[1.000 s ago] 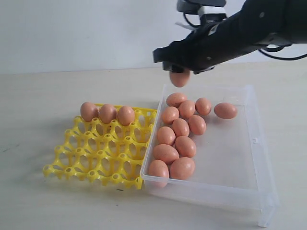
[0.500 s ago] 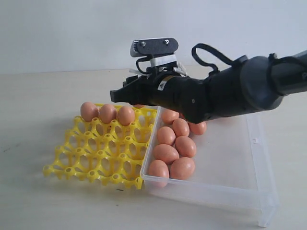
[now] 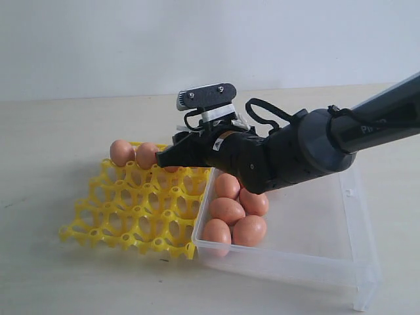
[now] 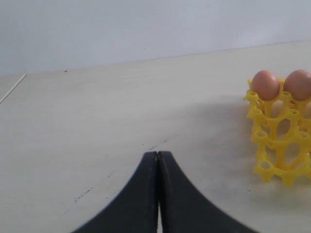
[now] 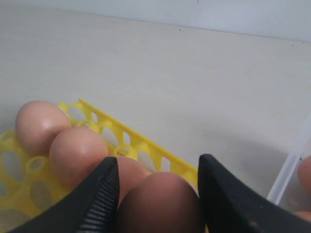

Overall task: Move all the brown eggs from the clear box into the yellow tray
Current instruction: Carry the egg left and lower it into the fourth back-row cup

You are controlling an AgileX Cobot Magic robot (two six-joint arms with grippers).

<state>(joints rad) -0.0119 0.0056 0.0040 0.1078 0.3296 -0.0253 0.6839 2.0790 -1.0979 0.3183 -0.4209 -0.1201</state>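
I'm seeing matte orange-brown oval eggs (image 3: 227,210), a bright yellow plastic grid egg tray (image 3: 141,241), a transparent colourless rectangular plastic box (image 3: 275,266), a glossy black right arm (image 3: 295,154), and a pale beige tabletop (image 4: 97,107) carrying faint dark specks.

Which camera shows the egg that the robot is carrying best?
The right wrist view: the carried brown egg sits large between the right gripper's black fingers. In the exterior view the arm hides it. The left wrist view shows only two other eggs on the yellow tray.
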